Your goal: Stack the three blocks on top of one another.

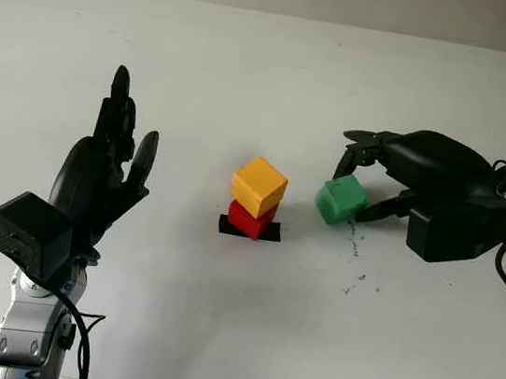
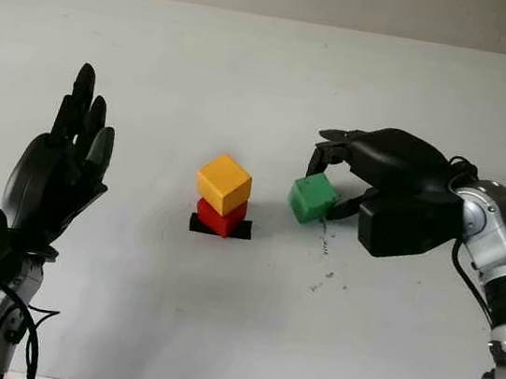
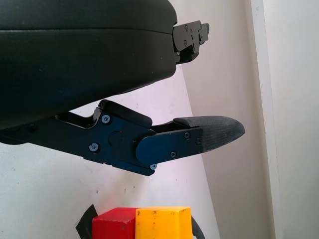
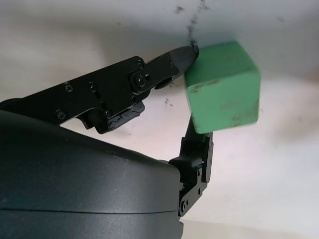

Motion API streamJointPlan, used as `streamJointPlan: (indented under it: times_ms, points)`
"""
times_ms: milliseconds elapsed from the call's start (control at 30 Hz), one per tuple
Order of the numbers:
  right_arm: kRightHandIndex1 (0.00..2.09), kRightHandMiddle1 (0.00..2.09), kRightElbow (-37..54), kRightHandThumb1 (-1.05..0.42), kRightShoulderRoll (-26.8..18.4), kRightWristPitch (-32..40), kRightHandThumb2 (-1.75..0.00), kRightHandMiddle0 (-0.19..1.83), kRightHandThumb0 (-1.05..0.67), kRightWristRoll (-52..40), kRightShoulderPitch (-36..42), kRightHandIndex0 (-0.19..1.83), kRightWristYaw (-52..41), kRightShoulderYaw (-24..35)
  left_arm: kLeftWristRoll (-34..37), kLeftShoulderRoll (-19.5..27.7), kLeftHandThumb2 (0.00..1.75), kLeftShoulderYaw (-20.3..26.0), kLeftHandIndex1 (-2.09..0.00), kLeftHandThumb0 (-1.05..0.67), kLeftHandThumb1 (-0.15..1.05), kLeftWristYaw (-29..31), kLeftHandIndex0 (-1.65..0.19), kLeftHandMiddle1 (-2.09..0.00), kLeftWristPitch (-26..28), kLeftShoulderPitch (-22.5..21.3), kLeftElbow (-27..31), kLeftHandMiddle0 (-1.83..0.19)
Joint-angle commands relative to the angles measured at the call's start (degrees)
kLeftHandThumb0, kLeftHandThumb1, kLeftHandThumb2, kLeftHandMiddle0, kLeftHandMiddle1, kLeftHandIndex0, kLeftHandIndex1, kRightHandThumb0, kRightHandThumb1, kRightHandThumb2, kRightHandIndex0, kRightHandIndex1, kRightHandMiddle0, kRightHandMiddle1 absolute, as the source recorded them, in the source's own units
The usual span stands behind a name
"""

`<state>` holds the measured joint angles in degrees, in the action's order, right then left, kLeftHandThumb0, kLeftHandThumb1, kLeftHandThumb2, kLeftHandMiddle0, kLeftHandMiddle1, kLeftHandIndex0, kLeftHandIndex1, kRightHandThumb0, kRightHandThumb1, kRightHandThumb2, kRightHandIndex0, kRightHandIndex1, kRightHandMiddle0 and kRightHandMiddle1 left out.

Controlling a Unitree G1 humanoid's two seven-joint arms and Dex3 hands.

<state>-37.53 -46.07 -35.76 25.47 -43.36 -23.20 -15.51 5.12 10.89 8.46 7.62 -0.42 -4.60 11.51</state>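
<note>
Last block in hand: right hand [image 1: 360, 181] clamped on green block [image 1: 340, 200], just right of the stack.
Yellow block [image 1: 259, 182] sits on red block [image 1: 251, 218]; next: lift green, centre over yellow. Left hand [image 1: 104, 173] open, well left.

The robot hand [image 4: 192, 94] grips the green block [image 4: 224, 87].

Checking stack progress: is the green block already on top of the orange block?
No, the green cube-shaped block is held beside the stack by the right hand.
</note>
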Motion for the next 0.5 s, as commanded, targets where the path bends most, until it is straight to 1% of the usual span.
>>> streamJointPlan:
  times_ms: [0,200,333,467]
  points:
    - [0.06,1.34,1.6,-0.98,0.6,0.7,-0.05,0.38,-0.39,-2.7,0.5,0.24,-1.2,1.9,0.0,0.0,0.55,0.1,0.00,-0.68,1.05,-0.2,0.19,0.00,-0.3,0.1,0.1,0.19]
    - [0.06,1.43,4.6,-0.98,1.5,3.0,-0.05,0.37,-0.42,-7.6,1.1,0.23,-4.2,4.5,-0.3,0.2,0.57,-0.2,0.00,-0.69,1.05,-0.1,0.19,0.00,0.1,-0.1,0.1,0.19]
    - [0.06,1.45,6.8,-0.97,2.2,4.8,-0.05,0.35,-0.41,-11.1,1.8,0.24,-5.9,6.4,-0.6,0.3,0.56,-0.2,0.00,-0.70,1.05,0.0,0.19,0.00,-0.1,-0.1,-0.1,0.19]
    - [0.06,1.47,9.2,-0.96,2.3,6.0,-0.05,0.36,-0.42,-11.9,2.2,0.25,-5.7,7.8,-0.6,0.4,0.56,-0.1,0.00,-0.69,1.05,0.2,0.19,0.00,-0.7,0.1,-0.2,0.19]
